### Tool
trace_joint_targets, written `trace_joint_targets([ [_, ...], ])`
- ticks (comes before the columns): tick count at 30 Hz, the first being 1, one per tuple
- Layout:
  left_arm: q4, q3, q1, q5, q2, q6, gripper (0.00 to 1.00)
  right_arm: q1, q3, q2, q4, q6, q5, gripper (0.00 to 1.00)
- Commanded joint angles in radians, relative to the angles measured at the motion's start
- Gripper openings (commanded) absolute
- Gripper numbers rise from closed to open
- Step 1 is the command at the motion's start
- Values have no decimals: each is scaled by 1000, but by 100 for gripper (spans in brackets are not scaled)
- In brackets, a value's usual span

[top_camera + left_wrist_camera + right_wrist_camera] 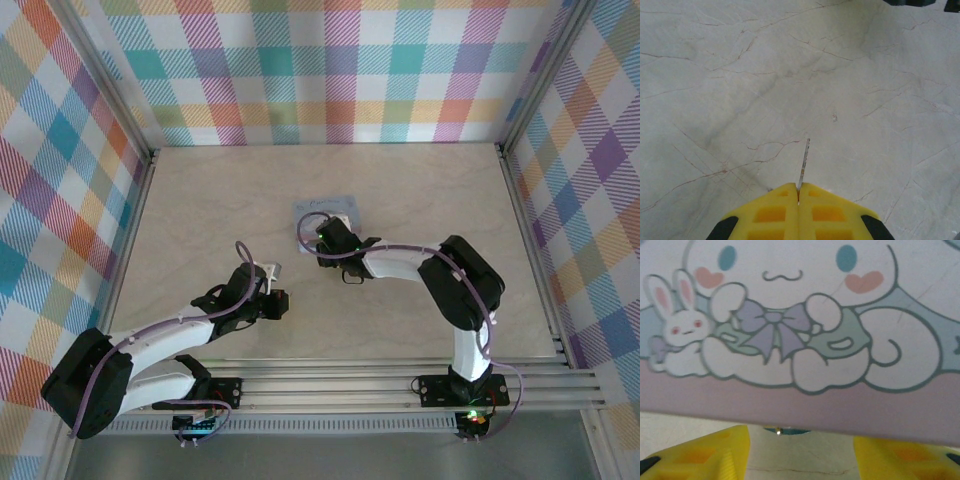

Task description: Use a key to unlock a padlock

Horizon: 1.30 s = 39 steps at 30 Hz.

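Key [804, 162], probably stiff and slippery: pinched at base in clenched left claw [798, 194], blade toward twelve o'clock; right claw [800, 452] released.

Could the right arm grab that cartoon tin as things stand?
Probably yes: the right gripper is open at the near edge of the tin, though a small teal thing, probably the padlock, shows between them.
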Motion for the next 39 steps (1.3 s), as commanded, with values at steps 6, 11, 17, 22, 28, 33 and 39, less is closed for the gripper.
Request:
trace_joint_targets([
  [6,36,-22,10,18,-11,23,0,3,60,56,-61,82,70,56],
  [11,43,-25,11,22,-2,33,0,4,49,60,-29,77,66,55],
  [17,51,-25,10,30,10,30,0,4,60,70,-12,46,58,54],
  [22,48,-25,10,27,13,32,0,4,74,81,-19,26,48,54],
  [28,43,-31,10,15,10,24,0,8,80,78,-24,14,43,55],
  [33,41,-33,10,12,8,22,0,12,90,79,-24,-7,40,55],
  [39,39,-33,11,12,6,21,0,26,101,82,-25,-33,40,55],
])
